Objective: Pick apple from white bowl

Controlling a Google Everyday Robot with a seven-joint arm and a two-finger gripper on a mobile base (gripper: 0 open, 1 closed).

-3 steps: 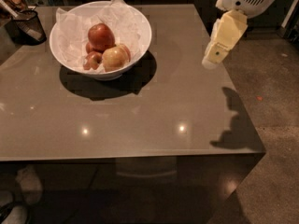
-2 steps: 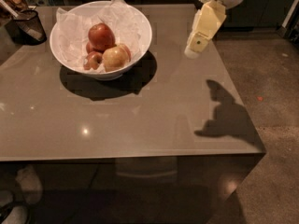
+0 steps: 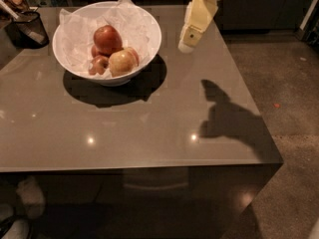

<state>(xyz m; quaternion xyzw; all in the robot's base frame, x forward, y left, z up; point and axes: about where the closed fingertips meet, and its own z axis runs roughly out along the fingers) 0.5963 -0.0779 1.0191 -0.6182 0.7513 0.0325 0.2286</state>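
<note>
Over the far side of the bench (image 3: 124, 133), the gripper (image 3: 186, 44) hangs tip-down just beside the bowl (image 3: 149, 34), above its rim level and not touching it. A second ago it was out near the bench's edge, well apart from the bowl, and it has slid steadily across toward it since, its shadow (image 3: 229, 118) trailing over the bench top; nothing in the bowl has moved. By my reading this is the approach, nearly lined up with the bowl but not yet over the fruit, so the reach down and the grasp are both ahead. The apple (image 3: 107, 39) sits high in the bowl on crinkled paper (image 3: 79, 34), toward the back, with a yellow-tan apple (image 3: 122, 62) in front of it and smaller reddish ones (image 3: 98, 63) tucked beside. The gripper is released, though it shows as one pale tapered shape. The arm above it is cut off by the top edge, the smaller apples are partly hidden, and a black basket (image 3: 30, 29) stands at the far corner.
</note>
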